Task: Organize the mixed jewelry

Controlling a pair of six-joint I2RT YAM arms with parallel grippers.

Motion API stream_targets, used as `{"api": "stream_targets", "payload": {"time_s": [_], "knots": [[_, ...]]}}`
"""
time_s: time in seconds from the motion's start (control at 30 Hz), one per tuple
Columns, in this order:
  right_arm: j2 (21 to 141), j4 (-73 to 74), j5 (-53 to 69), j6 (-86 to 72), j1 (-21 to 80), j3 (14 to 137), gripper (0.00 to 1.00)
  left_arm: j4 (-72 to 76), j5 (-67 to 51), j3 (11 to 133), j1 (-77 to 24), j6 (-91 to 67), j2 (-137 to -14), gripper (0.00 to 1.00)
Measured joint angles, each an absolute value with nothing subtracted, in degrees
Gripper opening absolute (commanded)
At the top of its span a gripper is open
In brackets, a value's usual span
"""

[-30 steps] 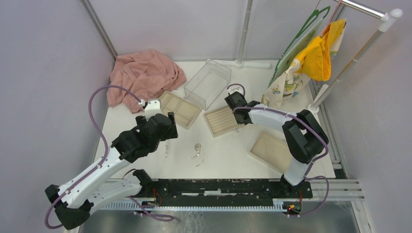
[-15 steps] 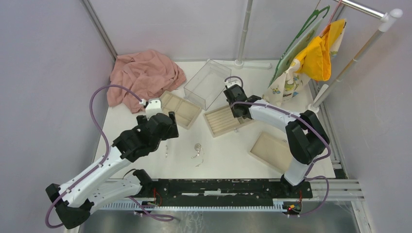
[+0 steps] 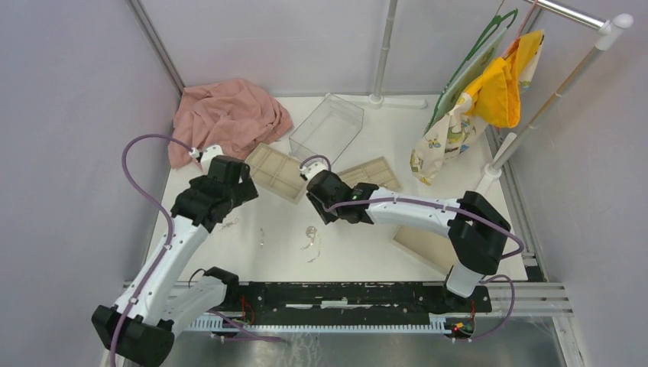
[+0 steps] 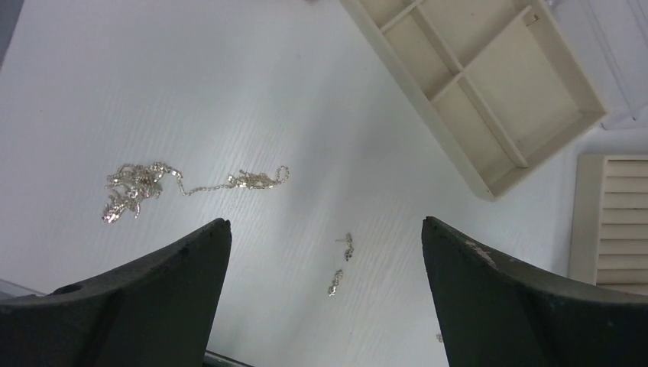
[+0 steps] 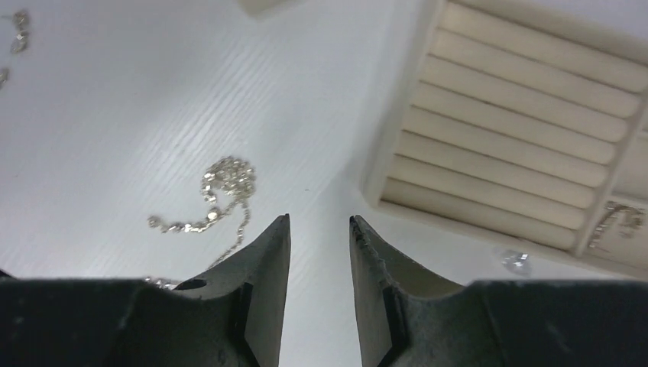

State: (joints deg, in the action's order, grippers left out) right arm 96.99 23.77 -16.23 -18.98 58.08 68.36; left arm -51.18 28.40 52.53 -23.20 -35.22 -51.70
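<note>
The mixed jewelry lies loose on the white table. A tangled silver chain [image 4: 153,183] and two tiny earring-like bits [image 4: 348,246] show in the left wrist view. Another coiled chain [image 5: 218,191] lies just left of my right gripper [image 5: 319,218], whose jaws stand a little apart with nothing between them. My left gripper [image 4: 325,222] is wide open above the two small bits and holds nothing. From above, the left gripper [image 3: 225,200] hovers over the table's left side. The right gripper [image 3: 317,208] hangs near the middle, just behind a chain [image 3: 309,234].
A beige compartment tray [image 3: 279,172] and a slotted beige tray [image 3: 372,174] sit mid-table; the slotted tray [image 5: 520,130] has a small silver piece [image 5: 615,222] at its end. A third tray [image 3: 419,238], clear box [image 3: 327,130], pink cloth [image 3: 225,118] and clothes rack [image 3: 535,115] ring the area.
My right gripper opened and swung from the slotted tray to the table's middle. The slotted tray has not moved. My left arm drew back to the left.
</note>
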Motion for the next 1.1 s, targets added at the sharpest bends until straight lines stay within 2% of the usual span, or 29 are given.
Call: {"api": "stream_targets", "payload": {"time_s": [0.2, 0.7, 0.83, 0.93, 1.1], "knots": [[100.2, 23.3, -15.3, -20.9, 63.5, 68.4, 0.47, -51.4, 23.1, 54.7, -16.7, -34.8, -58.5, 1.00], [111.1, 22.7, -15.0, -22.5, 66.3, 73.9, 0.53, -51.3, 17.4, 54.7, -16.4, -34.0, -58.0, 1.00], [112.4, 22.1, -15.0, -22.9, 66.3, 74.3, 0.46, -51.2, 17.4, 54.7, -16.4, -34.0, -57.6, 1.00], [112.5, 21.4, -15.0, -23.3, 66.3, 74.3, 0.28, -51.2, 17.4, 54.7, -16.4, -34.0, -57.5, 1.00], [112.6, 21.0, -15.1, -24.5, 66.3, 74.1, 0.06, -51.1, 17.4, 54.7, -16.4, -34.0, -57.4, 1.00]]}}
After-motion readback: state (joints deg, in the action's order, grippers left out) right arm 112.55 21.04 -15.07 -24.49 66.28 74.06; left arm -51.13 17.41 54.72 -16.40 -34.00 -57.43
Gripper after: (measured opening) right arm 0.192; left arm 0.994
